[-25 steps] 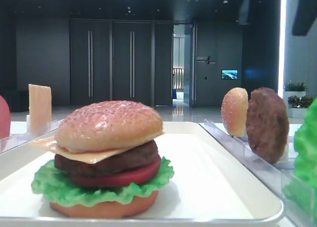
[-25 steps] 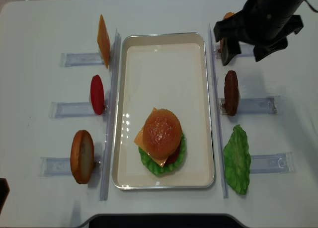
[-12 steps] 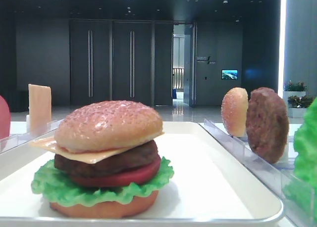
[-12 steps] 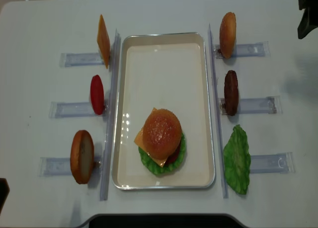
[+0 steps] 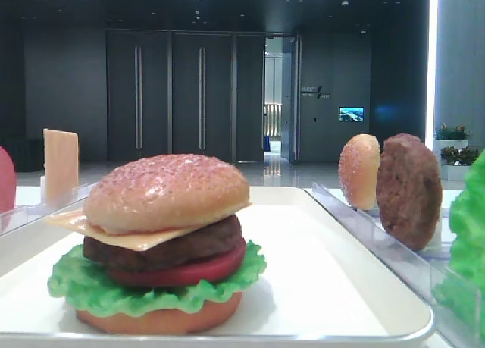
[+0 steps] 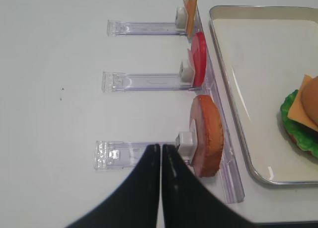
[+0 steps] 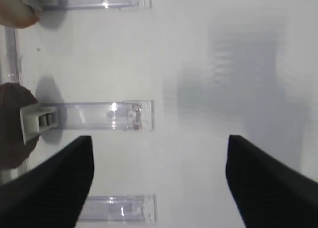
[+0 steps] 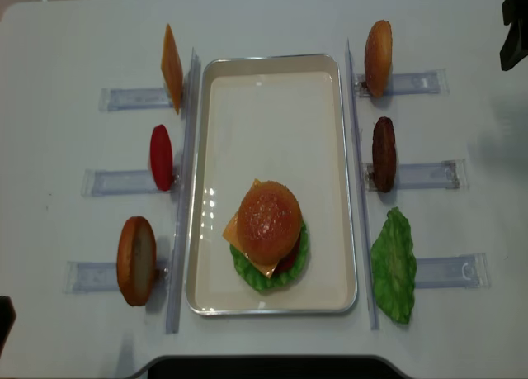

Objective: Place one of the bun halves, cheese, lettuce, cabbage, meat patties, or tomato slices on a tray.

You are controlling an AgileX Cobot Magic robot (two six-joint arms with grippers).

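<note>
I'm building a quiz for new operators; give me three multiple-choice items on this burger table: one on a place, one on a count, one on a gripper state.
1. Where does the assembled burger sit on the tray?
A. near end
B. far end
C. off the tray

2. How many spare items stand right of the tray?
A. one
B. three
C. five

3. The right gripper is:
A. open and empty
B. shut on the lettuce
C. shut on a patty

Answers: 1 A, the far half is bare. 2 B, bun, patty, lettuce. 3 A, fingers spread over bare table.

Right gripper [image 7: 159, 183] fingers [image 7: 54, 183] spread wide above bare table [image 7: 208, 64]; clear racks [image 7: 99, 115] and patty [image 7: 12, 123] at left.
</note>
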